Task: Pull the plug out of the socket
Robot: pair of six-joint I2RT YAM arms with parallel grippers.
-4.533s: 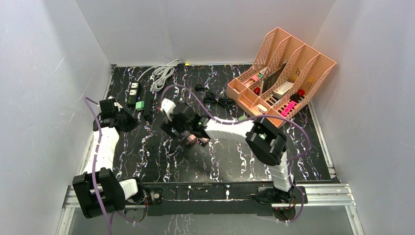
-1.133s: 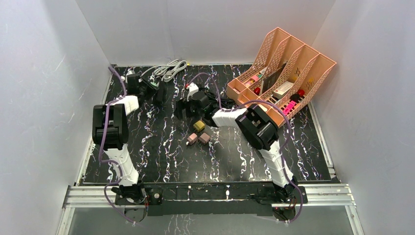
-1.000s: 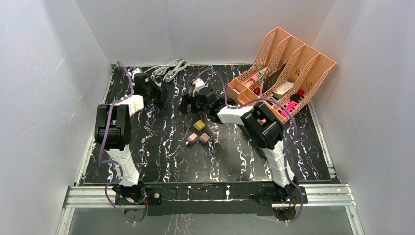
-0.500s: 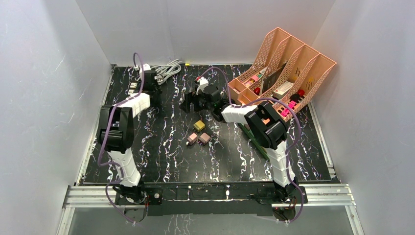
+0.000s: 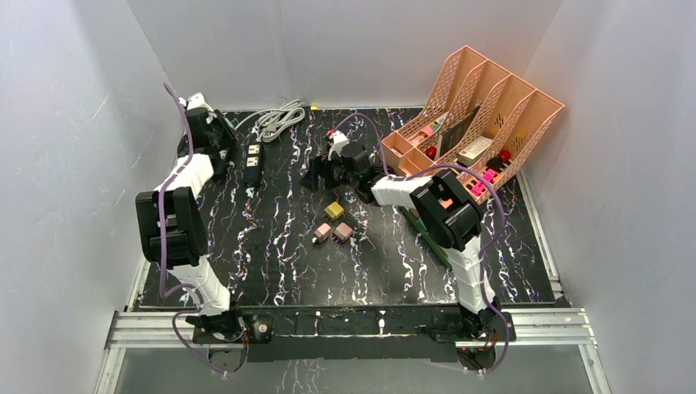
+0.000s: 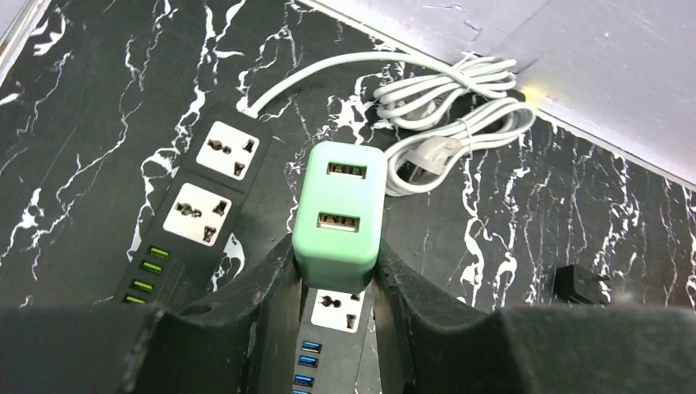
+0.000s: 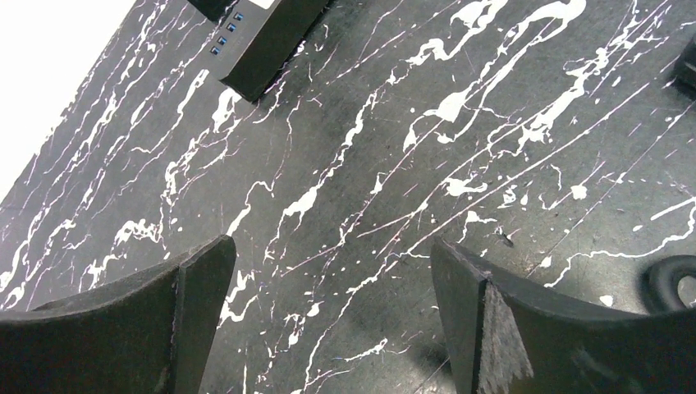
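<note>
Above the black power strip (image 6: 197,213), the left gripper (image 6: 336,254) is clamped on the mint-green two-port charger plug (image 6: 339,205), seemingly lifted clear of its socket (image 6: 336,300), so the pull looks done; the right gripper (image 7: 328,250) gapes empty.

Far-left corner is crowded: black multi-socket power strip (image 5: 253,162) with coiled white cable (image 5: 277,119) just beside it. Peach mesh file organiser (image 5: 492,100) blocks the far-right corner. Small coloured cubes (image 5: 342,232) sit mid-counter; room to pass along the near edge.

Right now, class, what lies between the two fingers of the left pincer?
The mint-green plug sits clamped in the left pincer, with the black power strip behind it on the table. The left wrist view shows this.
</note>
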